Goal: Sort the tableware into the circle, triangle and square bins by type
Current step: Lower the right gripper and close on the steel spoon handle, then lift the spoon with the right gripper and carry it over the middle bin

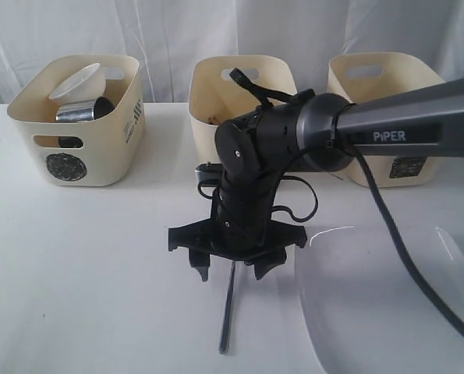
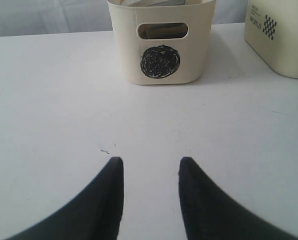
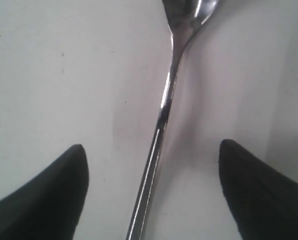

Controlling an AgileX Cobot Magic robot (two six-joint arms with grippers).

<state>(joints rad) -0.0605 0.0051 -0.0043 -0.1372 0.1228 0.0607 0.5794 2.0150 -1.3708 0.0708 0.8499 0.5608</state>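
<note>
Spoon (image 3: 165,100) lies (untouched) centred within the wide-spread right hand (image 3: 151,145).

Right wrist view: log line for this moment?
right gripper: open, straddling spoon, not gripped | spoon: flat on table | left gripper: open, empty | circle bin: holds white bowl, steel mug

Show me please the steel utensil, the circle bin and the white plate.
steel utensil (image 3: 162,115), right wrist view, middle of handle.
circle bin (image 2: 160,61), left wrist view, black mark on front wall.
white plate (image 1: 348,304), exterior view, bare left part.
</note>
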